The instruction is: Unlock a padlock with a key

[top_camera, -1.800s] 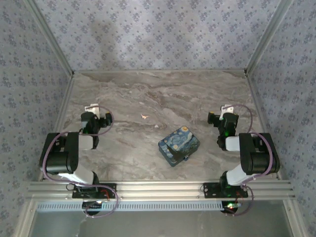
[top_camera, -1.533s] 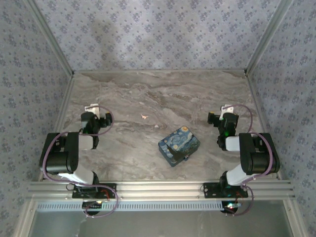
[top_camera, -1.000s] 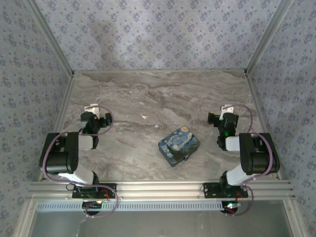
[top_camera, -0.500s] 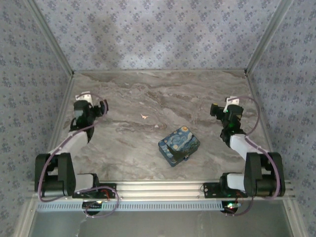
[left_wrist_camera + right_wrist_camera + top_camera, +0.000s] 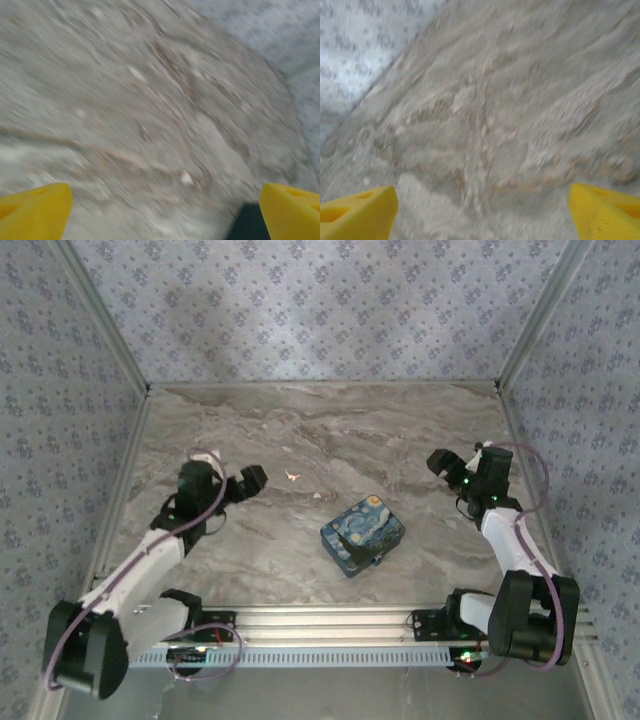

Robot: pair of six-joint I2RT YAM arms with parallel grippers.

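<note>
Since the key is a thin, pale cream sliver lying flat on the table, just right of your left hand and far-left of the blue box, expect it to be light, stiff and slippery, and pinch it across its edges. Your left hand and right hand both gape wide and hold nothing.

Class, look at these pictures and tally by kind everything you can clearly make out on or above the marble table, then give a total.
Grippers: 2 (left gripper, right gripper, both open)
Boxes: 1 (blue box)
Keys: 1 (pale key)
Total: 4
</note>
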